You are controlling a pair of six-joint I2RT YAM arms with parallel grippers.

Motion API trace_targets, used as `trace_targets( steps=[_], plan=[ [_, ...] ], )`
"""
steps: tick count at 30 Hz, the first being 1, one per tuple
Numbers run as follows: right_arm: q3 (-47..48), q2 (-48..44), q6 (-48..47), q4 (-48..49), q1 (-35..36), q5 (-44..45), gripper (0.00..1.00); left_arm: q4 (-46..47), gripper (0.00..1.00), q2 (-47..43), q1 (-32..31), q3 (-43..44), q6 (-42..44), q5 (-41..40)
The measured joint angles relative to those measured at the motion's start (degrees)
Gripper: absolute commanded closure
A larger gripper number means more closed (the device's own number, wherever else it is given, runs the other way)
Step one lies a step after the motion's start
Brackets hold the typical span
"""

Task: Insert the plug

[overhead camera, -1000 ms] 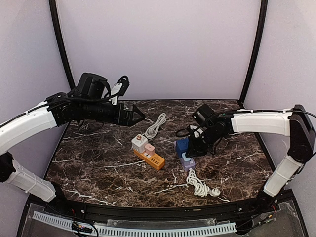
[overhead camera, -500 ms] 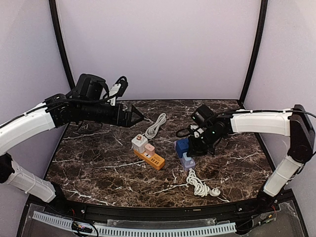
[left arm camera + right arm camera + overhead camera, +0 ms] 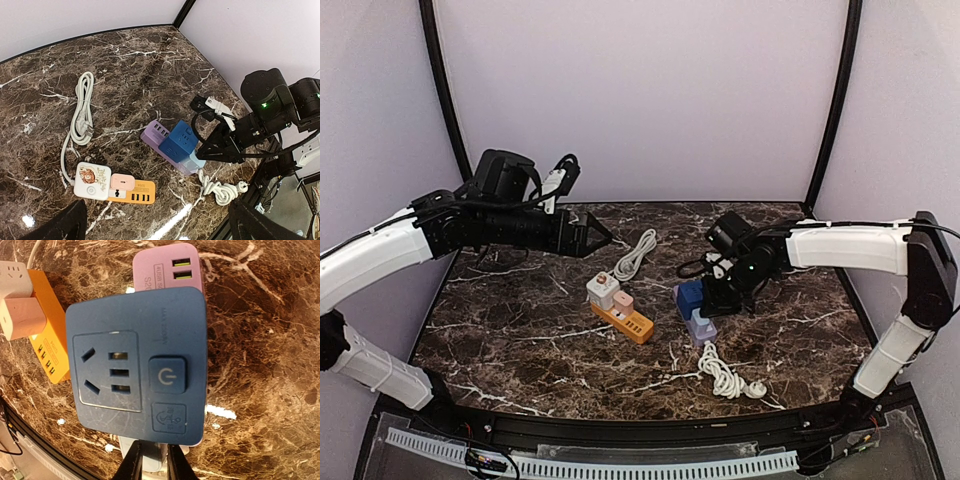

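Note:
A purple power strip (image 3: 700,330) lies right of centre with a blue cube socket (image 3: 688,296) standing on it. My right gripper (image 3: 710,306) is low beside the cube, nearly shut and pressing on a pale blue plug (image 3: 701,318) that sits on the strip. In the right wrist view the cube (image 3: 136,370) fills the frame, and the plug (image 3: 151,452) shows behind my gripper's (image 3: 152,462) dark fingers just below it. The purple strip's white cable (image 3: 725,376) lies coiled toward the front. My left gripper (image 3: 600,237) hangs open high over the back left, holding nothing.
An orange power strip (image 3: 632,323) lies at centre, carrying a white adapter (image 3: 603,291) and a pink adapter (image 3: 623,301). A second white cord (image 3: 635,253) lies coiled behind it. The left wrist view shows the orange strip (image 3: 132,191) and purple strip (image 3: 152,135) from above.

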Motion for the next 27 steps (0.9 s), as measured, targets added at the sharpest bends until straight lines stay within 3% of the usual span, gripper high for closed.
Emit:
trace_targets(
  steps=[7,19,27],
  plan=[
    [1.3,-0.4,-1.0,-4.9,0.0,2.2,0.68,0.0,0.0,0.6,0.0,0.0,0.0,0.0],
    [7.1,-4.3,-1.9,-8.9,0.0,2.2,0.66,0.2,0.0,1.8,0.0,0.7,0.0,0.2],
    [16.1,-5.1,-2.4,-11.8,0.0,3.3,0.62,0.1,0.0,1.8,0.0,1.0,0.5,-0.1]
  ],
)
